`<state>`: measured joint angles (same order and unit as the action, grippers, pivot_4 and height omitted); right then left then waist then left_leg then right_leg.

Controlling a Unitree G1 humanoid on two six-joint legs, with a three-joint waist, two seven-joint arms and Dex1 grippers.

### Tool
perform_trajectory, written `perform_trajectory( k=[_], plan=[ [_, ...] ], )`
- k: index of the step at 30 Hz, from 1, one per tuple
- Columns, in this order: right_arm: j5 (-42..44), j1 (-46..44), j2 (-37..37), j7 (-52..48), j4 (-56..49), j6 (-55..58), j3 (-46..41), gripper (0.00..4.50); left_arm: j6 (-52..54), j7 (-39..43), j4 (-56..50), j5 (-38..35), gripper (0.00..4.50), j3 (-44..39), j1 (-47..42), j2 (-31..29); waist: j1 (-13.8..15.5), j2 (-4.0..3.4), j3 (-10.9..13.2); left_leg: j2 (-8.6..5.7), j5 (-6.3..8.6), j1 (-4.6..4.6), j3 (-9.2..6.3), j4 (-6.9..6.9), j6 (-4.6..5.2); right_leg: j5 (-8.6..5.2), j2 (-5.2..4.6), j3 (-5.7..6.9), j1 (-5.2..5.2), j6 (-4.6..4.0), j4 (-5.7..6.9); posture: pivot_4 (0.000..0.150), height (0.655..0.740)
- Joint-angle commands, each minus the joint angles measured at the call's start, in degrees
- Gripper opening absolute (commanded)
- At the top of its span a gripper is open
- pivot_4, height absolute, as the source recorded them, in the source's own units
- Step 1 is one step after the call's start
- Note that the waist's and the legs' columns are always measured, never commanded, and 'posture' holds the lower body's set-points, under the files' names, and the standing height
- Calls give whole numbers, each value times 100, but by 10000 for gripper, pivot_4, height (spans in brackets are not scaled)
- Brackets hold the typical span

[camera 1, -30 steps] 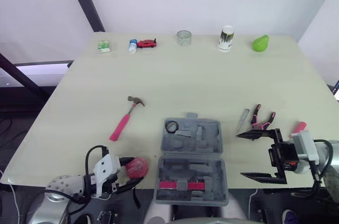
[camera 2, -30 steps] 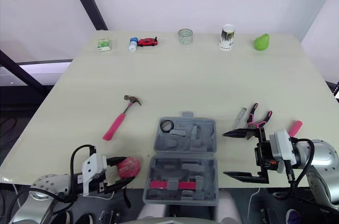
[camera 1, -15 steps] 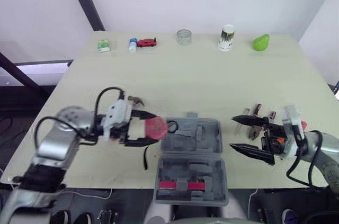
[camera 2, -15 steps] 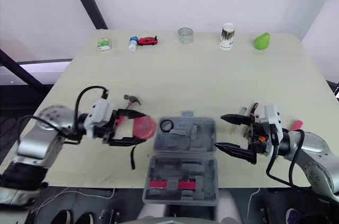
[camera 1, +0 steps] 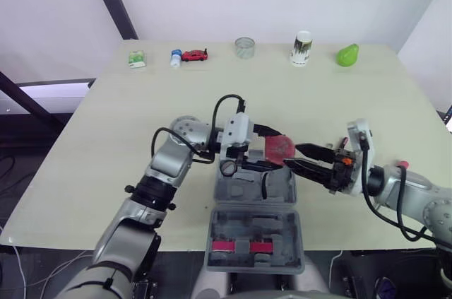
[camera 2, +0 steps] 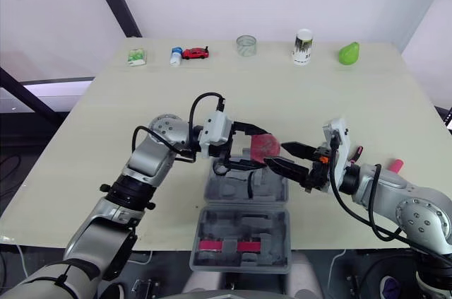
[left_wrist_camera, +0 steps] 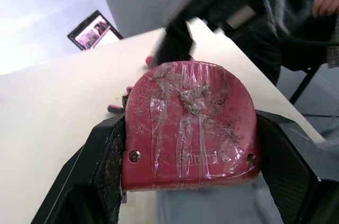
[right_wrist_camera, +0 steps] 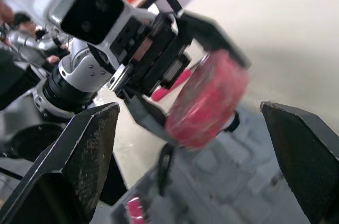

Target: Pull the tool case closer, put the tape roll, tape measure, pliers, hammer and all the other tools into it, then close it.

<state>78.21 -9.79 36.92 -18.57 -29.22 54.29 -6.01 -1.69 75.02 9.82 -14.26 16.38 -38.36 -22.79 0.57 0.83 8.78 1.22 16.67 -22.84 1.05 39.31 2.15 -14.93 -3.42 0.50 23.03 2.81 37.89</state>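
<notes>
Over the far half of the open case point(camera 1: 254, 232): tape measure point(left_wrist_camera: 190, 123), red, was clenched edgewise in the left jaws. Right jaws stood released, tips just beside it. Judged rigid, compact, fairly weighty; taped shell probably slick, best held firmly across its edges.

Left claw point(camera 1: 277, 150) holds the tape measure point(camera 1: 280, 145) over the open tool case point(camera 1: 284, 193).

The counter point(camera 1: 106, 143) carries an open tool case point(camera 1: 258, 225); a toy car point(camera 1: 195, 54), glass point(camera 1: 245, 49) and can point(camera 1: 301, 50) line its far edge.
</notes>
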Motion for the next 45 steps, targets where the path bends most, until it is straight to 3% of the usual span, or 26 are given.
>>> perform_trajectory(
  k=[1, 4, 7, 13, 14, 19, 20, 21, 26, 32, 37, 45],
  plan=[
    [979, -116, -4, 805, -33, 183, -30, 45000, -276, -38, 61, 102, 29906, 44, -107, 123, 2, 0, 0, 0, 0, 0, 0, 0, 0, 0, 0, 0, 0, 0, -1, 1500, 7400],
    [1556, -168, 24, 1394, 78, 197, 76, 45000, -396, -8, 144, 145, 29906, 53, -120, 202, 9, 0, 0, 1, 0, 0, 0, 1, 1, 1, 0, 0, 0, 1, 2, 1500, 7400],
    [2072, -282, 53, 1914, 312, 136, 162, 36828, -538, 71, 232, 211, 29906, 97, -105, 212, 8, 0, 0, 1, 0, 0, 2, 1, 1, 1, 0, -1, 0, 2, 2, 1500, 7400],
    [2518, -366, 186, 2365, 494, 165, 333, 8040, -672, 56, 280, 269, 29906, 126, -78, 290, 11, 0, 0, 1, 0, -1, 2, 1, 1, 1, 0, -1, 0, 2, -1, 1500, 7400],
    [2574, -362, 204, 2398, 505, 168, 356, 5272, -682, 43, 270, 272, 29906, 127, -56, 307, 11, 0, 0, 1, 0, -2, 2, 1, 1, 1, 0, -1, 0, 2, -1, 1500, 7400],
    [2762, -319, 274, 2499, 558, 126, 370, 5270, -609, 53, 179, 195, 29906, 69, 58, 289, 10, 0, 0, 2, 0, -2, 2, 1, 2, 2, -1, -2, 0, 3, -1, 1500, 7400],
    [2783, -295, 302, 2496, 580, 119, 342, 5270, -499, 113, 124, 109, 40294, 41, 83, 250, 8, 0, 0, 2, 0, -2, 2, 1, 2, 2, 0, -2, 0, 3, -1, 1500, 7400],
    [2798, -271, 330, 2486, 601, 113, 312, 5257, -427, 160, 79, 49, 44518, 17, 103, 210, 8, 0, 0, 3, 0, -2, 2, 1, 2, 2, 0, -2, 0, 3, 0, 1500, 7400],
    [2640, 87, 687, 2065, 702, 218, 7, 5257, 48, 449, -216, -418, 45000, -203, 278, -105, 9, 0, 0, 4, 0, -3, 2, 1, 2, 2, 0, -2, 0, 3, -1, 1500, 7400],
    [1721, 1370, 1273, 1079, 1074, 470, -484, 5256, 862, 1298, -937, -1211, 45000, -597, 882, -1213, 10, 0, 0, 7, 2, -3, 2, -3, 4, 1, 2, -2, 0, 2, -8, 1500, 7400],
    [896, 1975, 1283, 351, 1424, 534, -518, 5256, 1113, 1607, -1488, -1554, 45000, -914, 1405, -1902, 10, -1, 0, 7, 2, 3, 6, -1, 4, 1, 1, -7, -1, 3, -3, 1500, 7400],
    [220, 2004, 928, -34, 1667, 663, -358, 5256, 1311, 1557, -2236, -1867, 45000, -1224, 2101, -2605, 15, -2, 0, 12, 2, 7, 8, -2, 4, 1, 8, -11, 0, 3, -1, 1500, 7400]
  ],
)
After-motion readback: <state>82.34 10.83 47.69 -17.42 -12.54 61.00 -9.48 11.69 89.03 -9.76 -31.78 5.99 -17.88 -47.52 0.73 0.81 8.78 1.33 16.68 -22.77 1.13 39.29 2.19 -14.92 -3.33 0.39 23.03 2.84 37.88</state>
